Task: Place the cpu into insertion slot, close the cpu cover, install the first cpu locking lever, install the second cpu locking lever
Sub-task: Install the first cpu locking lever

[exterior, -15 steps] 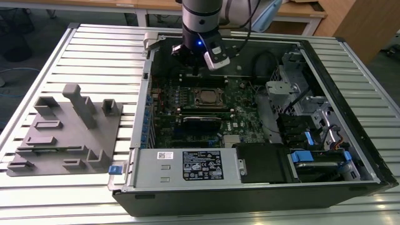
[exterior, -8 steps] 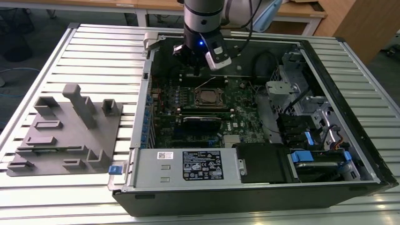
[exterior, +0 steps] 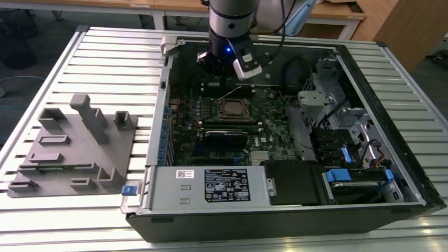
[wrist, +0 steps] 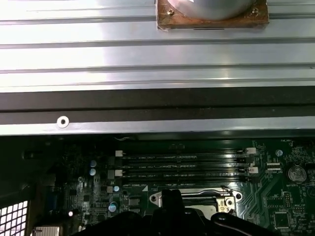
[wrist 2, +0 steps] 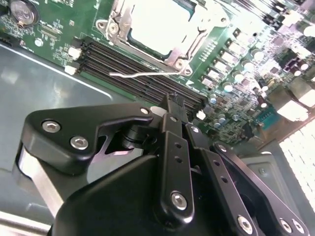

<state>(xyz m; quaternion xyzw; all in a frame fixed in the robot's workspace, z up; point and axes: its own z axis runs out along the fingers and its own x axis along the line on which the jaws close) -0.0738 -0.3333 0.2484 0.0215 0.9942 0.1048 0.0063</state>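
The cpu (wrist 2: 152,22) lies in the insertion slot (exterior: 234,108) on the green motherboard, its silver top showing. The cpu cover (wrist 2: 173,58) lies flat around it as a metal frame. One thin wire locking lever (wrist 2: 142,74) stands free of its catch, over the memory slots; in the exterior view the lever (exterior: 230,94) rises slanted from the socket's far side. My gripper (wrist 2: 173,102) hovers beyond the socket's far edge, above the memory slots, fingers together and holding nothing. In the exterior view the gripper (exterior: 221,79) hangs inside the case near the back wall.
The open computer case (exterior: 392,131) lies on a slatted metal table. Black memory slots (wrist 2: 133,69) run beside the socket. A power supply (exterior: 210,185) and drive bays (exterior: 350,173) fill the near side. A grey fixture block (exterior: 77,147) sits at the exterior view's left.
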